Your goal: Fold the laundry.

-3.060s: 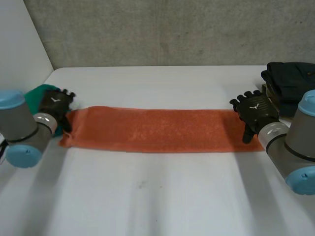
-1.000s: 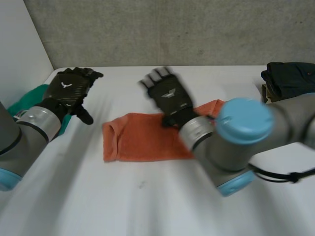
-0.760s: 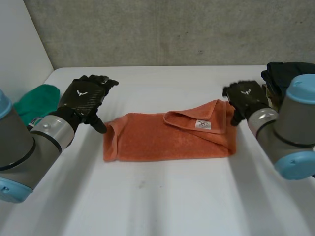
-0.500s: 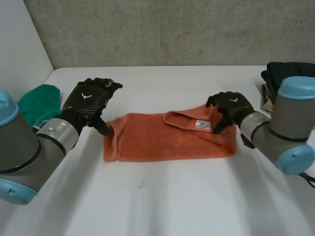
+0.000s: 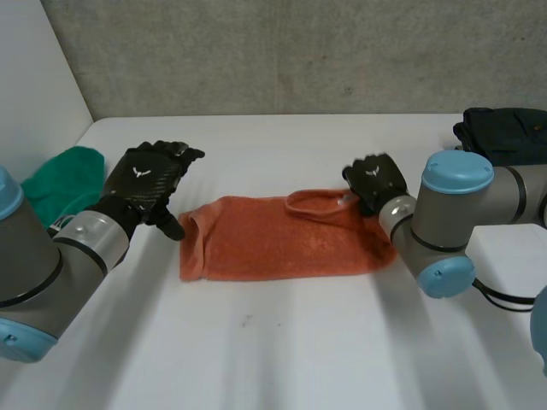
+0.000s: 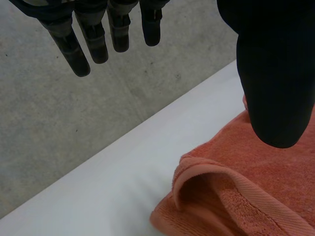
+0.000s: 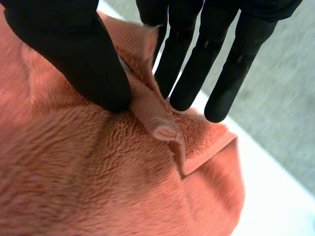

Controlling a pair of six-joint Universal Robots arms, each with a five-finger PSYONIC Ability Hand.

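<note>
A fold of the orange towel (image 5: 282, 248) is pinched by the right hand (image 5: 373, 181); the left hand (image 5: 145, 178) is held open beside its other end

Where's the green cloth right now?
In the head view the green cloth lies at the left edge of the table, just left of the left hand and apart from the orange towel.
</note>
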